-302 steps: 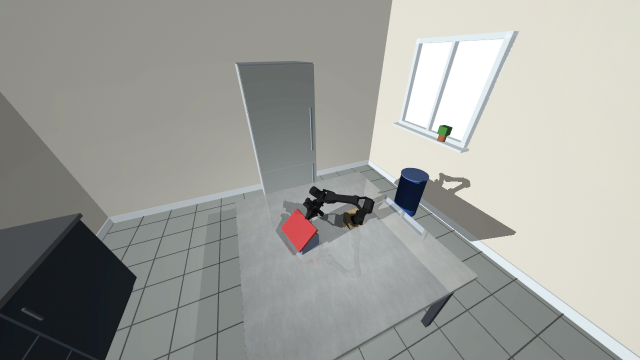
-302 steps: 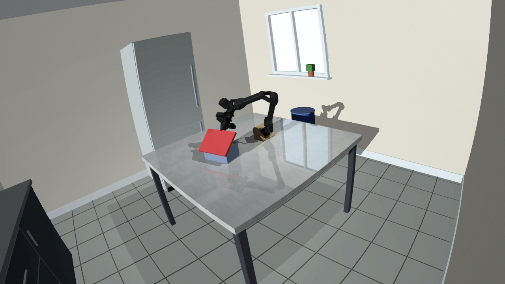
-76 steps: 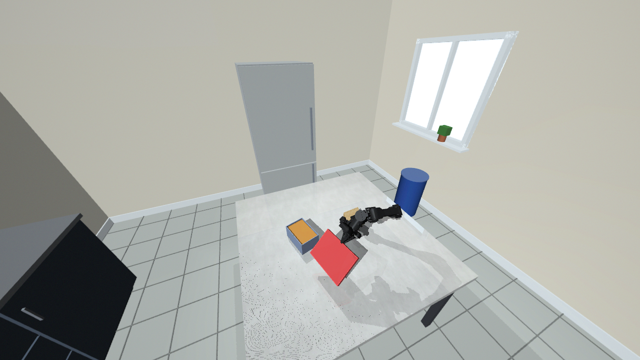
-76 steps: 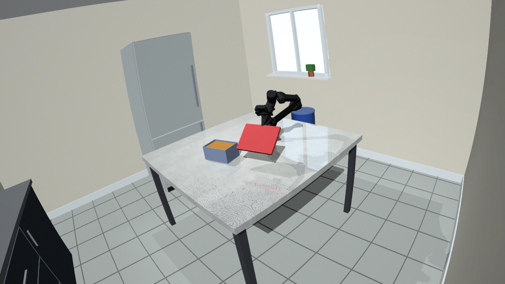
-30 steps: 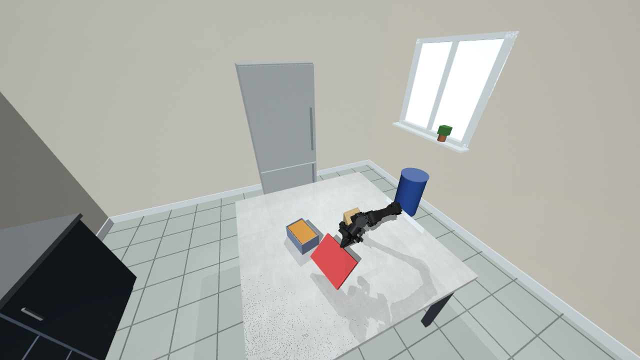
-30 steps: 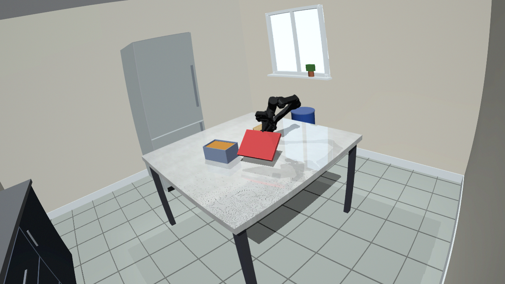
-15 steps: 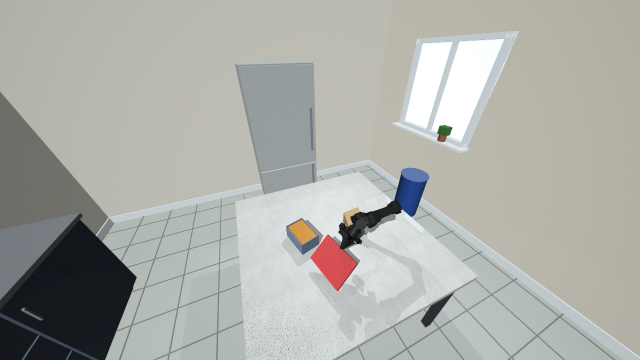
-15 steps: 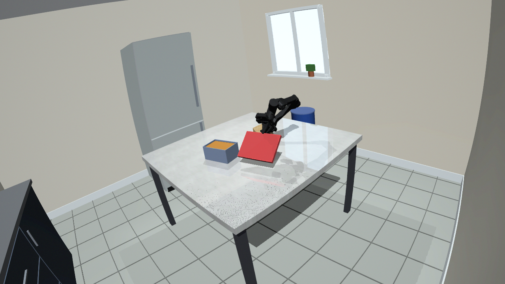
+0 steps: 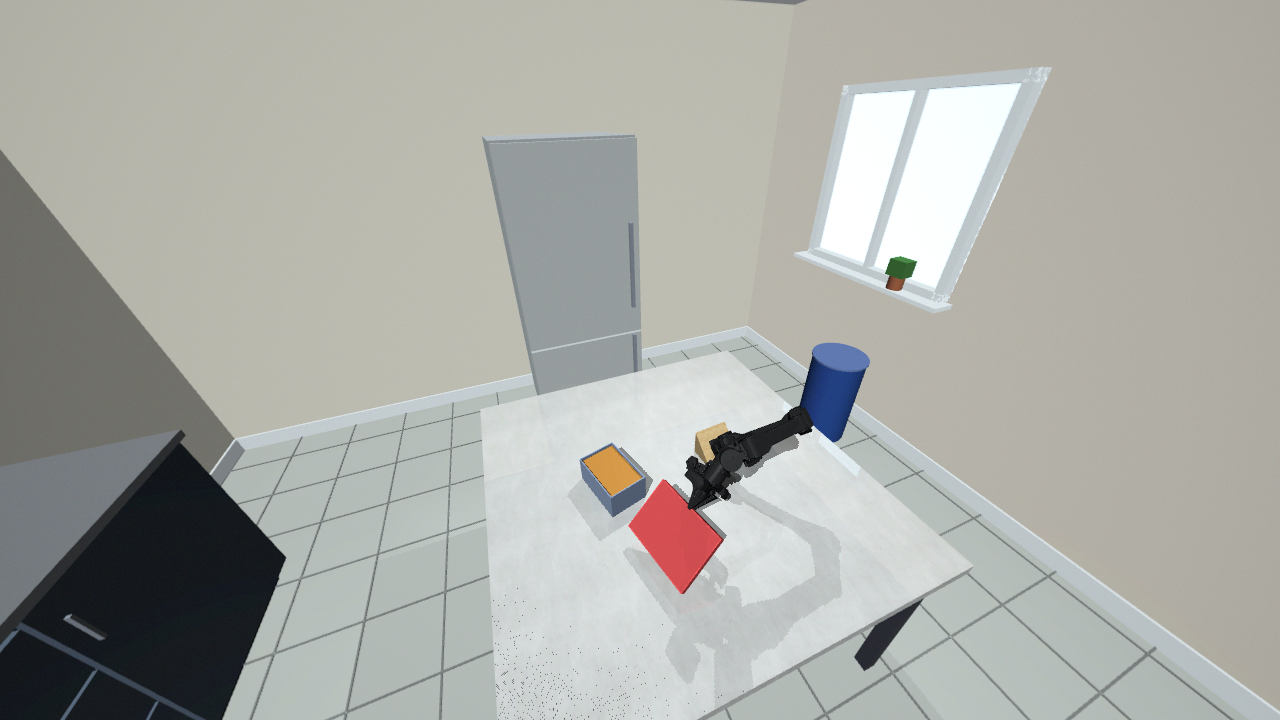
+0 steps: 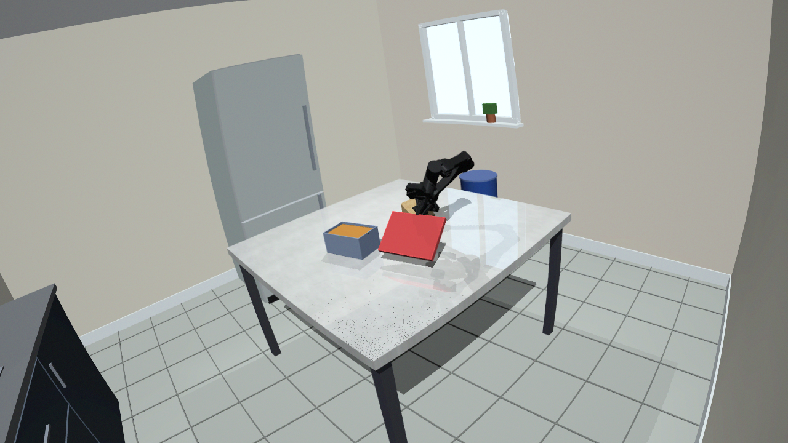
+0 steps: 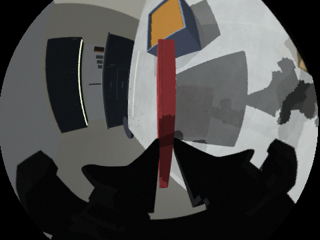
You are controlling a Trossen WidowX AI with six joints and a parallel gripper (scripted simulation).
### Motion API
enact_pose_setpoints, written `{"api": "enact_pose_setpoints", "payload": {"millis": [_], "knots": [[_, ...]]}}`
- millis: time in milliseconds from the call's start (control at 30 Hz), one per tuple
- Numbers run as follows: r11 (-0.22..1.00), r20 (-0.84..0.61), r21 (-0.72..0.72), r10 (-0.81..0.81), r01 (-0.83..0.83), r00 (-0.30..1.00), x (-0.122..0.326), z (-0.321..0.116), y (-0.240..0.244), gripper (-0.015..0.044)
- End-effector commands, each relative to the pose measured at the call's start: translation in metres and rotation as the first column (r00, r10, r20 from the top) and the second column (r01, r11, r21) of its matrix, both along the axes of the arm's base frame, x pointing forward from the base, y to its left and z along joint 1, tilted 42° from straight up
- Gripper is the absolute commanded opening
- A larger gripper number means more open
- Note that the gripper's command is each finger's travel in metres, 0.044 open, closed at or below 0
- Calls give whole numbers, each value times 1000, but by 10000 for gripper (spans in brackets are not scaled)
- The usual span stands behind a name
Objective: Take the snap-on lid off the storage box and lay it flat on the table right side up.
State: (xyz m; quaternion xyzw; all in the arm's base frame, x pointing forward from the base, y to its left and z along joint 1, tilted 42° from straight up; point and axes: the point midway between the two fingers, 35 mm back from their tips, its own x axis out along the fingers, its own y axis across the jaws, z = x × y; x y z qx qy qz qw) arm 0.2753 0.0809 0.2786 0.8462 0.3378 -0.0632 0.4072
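The red lid [image 9: 676, 537] [image 10: 412, 235] [image 11: 167, 83] is off the box and tilted steeply, beside the box and above the table. My gripper [image 9: 691, 506] [image 10: 420, 213] [image 11: 165, 141] is shut on the lid's edge, at its upper side in the top and exterior views. The lid's lower edge points toward the table's near side; whether it touches the table is hard to tell. The blue-grey storage box [image 9: 628, 498] [image 10: 342, 245] [image 11: 188, 40] stands upright and open on the table [image 9: 537, 591] [image 10: 286, 275], with an orange surface inside. The lid's underside is hidden in the top and exterior views.
A tan wooden block [image 9: 709, 438] [image 10: 408, 206] stands behind the gripper, close to the arm. A blue cylinder [image 9: 832, 394] [image 10: 478, 184] stands beyond the table's far edge, behind the arm's base. The box is left of the lid in the top and exterior views.
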Motion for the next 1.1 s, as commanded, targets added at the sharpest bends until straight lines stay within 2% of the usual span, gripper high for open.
{"api": "enact_pose_setpoints", "payload": {"millis": [0,1067], "knots": [[1000,6,1,-12,12,1000,1,-1,1,0],[1000,7,2,-12,12,1000,2,-20,18,0]]}}
